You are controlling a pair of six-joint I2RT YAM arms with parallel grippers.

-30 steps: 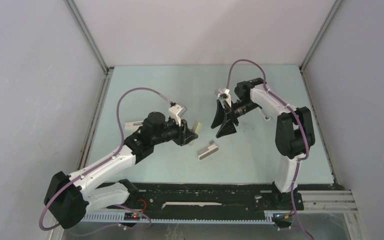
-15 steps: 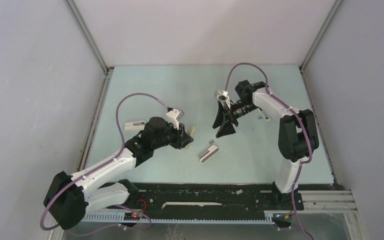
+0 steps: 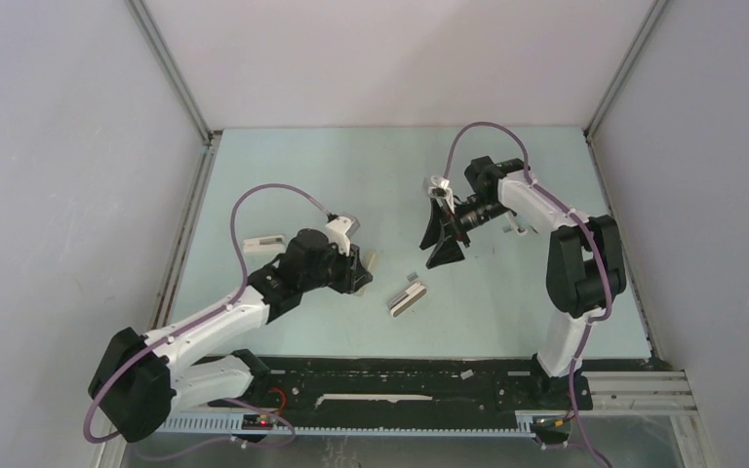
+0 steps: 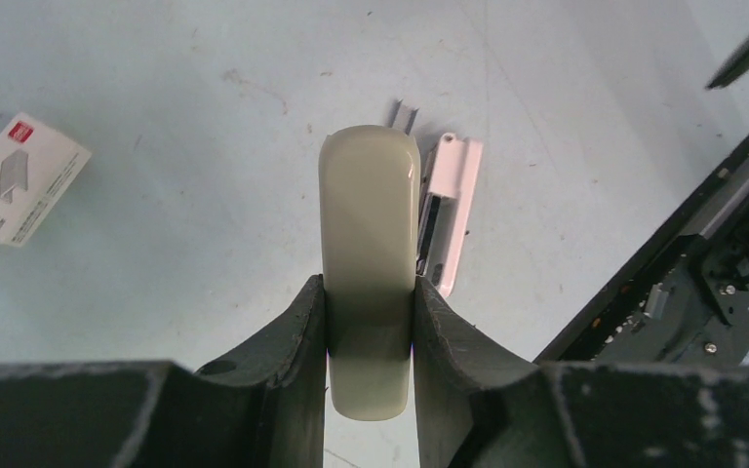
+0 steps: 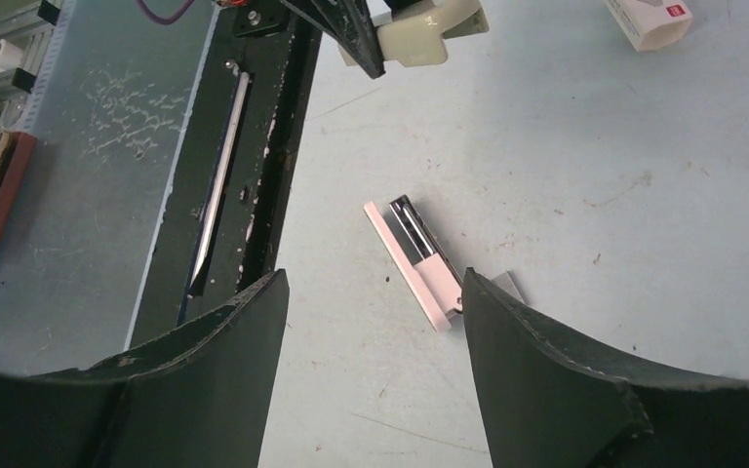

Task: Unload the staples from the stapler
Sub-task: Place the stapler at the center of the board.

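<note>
Left pincer around cream stapler, staples beyond its tip.

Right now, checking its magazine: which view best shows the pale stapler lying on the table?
Right wrist: the pale stapler lies in plain sight between the jaws, metal channel visible. Left wrist shows it partly behind the cream stapler; top view, tiny.

Bright, even light; soft shadows.
</note>
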